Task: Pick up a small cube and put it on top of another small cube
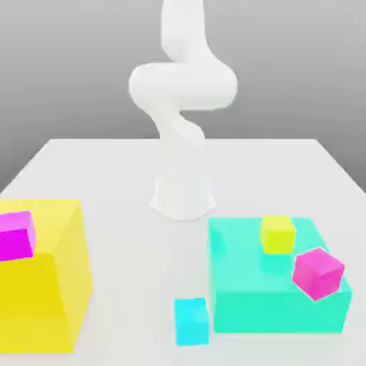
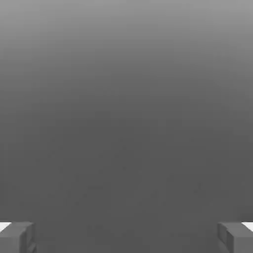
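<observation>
A: Where does the small cyan cube (image 1: 191, 322) lie?

B: On the white table (image 1: 121, 171), just beside the large cyan block (image 1: 275, 300), at that block's front corner on the exterior view's left.

A: What rests on the block?

B: A small yellow cube (image 1: 277, 233) and a tilted magenta cube (image 1: 317, 271). A second magenta cube (image 1: 16, 234) sits on the large yellow block (image 1: 50, 286).

A: And the gripper (image 2: 126, 237)?

B: Its fingers (image 2: 17, 236) stand spread wide, nothing between them, facing plain grey. The arm (image 1: 182, 93) rises from its base mid-table.
</observation>
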